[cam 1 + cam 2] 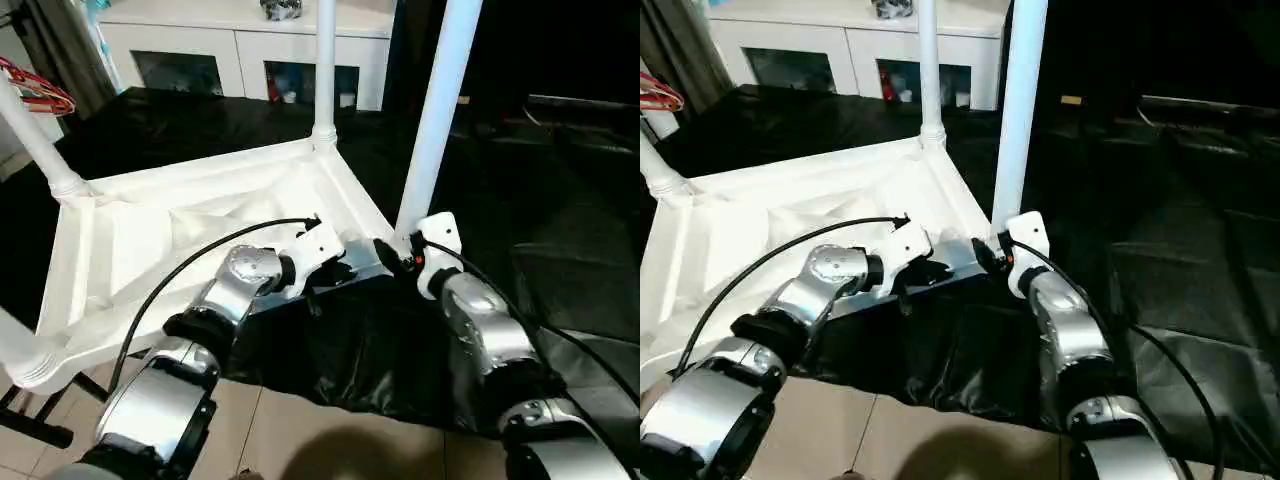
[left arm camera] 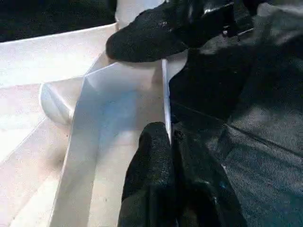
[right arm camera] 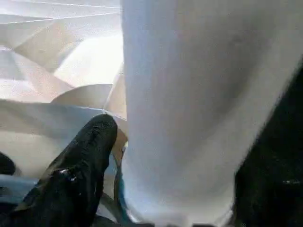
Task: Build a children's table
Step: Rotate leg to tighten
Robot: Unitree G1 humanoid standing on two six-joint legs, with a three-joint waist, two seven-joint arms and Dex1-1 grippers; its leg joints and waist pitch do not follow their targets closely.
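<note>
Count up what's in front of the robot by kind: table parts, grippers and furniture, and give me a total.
Table top: 1
Table legs: 4
Robot grippers: 2, the left gripper and the right gripper
White cabinet: 1
Total: 8

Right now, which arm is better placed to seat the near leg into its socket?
Probably the right. Its gripper sits at the base of the near leg, one finger beside it. The left gripper is shut on the top's rim, steadying it.
</note>
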